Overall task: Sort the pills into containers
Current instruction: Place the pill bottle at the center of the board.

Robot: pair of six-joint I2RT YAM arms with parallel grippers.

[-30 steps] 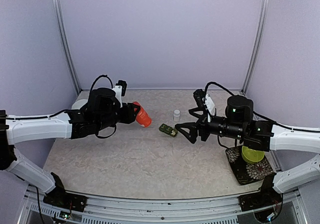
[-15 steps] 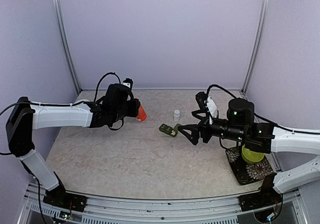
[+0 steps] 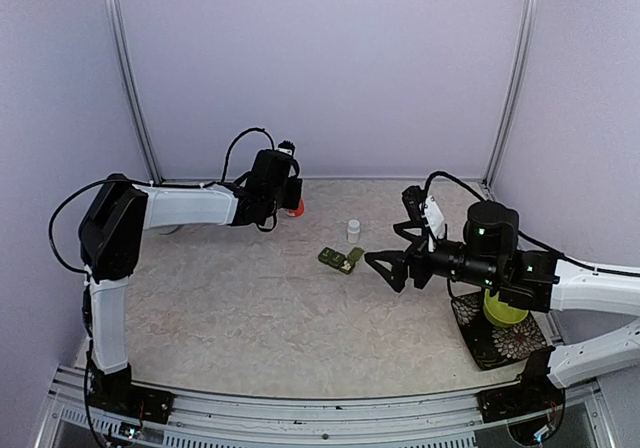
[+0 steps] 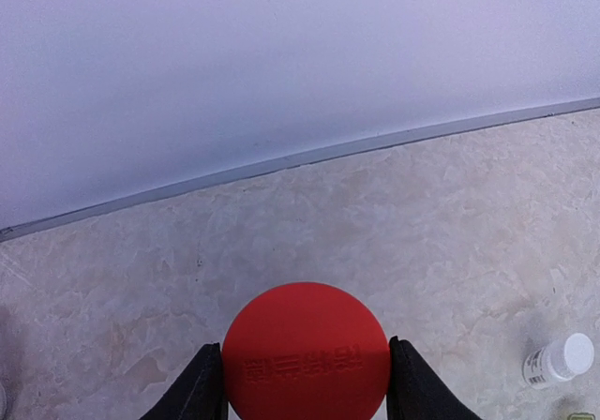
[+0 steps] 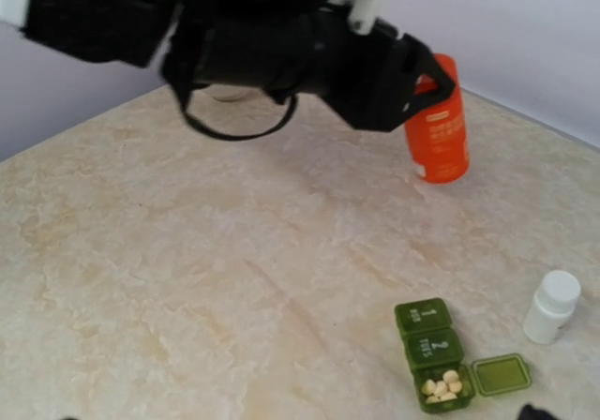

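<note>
The dark green pill box (image 3: 340, 259) lies mid-table. In the right wrist view (image 5: 433, 352) two of its lids are shut and the third compartment is open, holding several white pills (image 5: 441, 385). My left gripper (image 3: 284, 200) is shut on the red-orange bottle (image 3: 294, 208) near the back wall. The bottle is roughly upright (image 5: 437, 125), and I cannot tell whether its lower end touches the table. The left wrist view shows its round end (image 4: 306, 354) between both fingers. My right gripper (image 3: 385, 266) is open and empty, hovering just right of the pill box.
A small white bottle (image 3: 353, 230) stands behind the pill box and also shows in the right wrist view (image 5: 551, 306). A lime-green bowl (image 3: 503, 310) sits on a dark patterned tray (image 3: 500, 346) at the right, under my right arm. The back wall is close behind the left gripper.
My left arm has swung right and toward the back wall with the bottle, turning it from tilted to roughly upright. My right gripper has drifted slightly right. The pill box has not moved.
</note>
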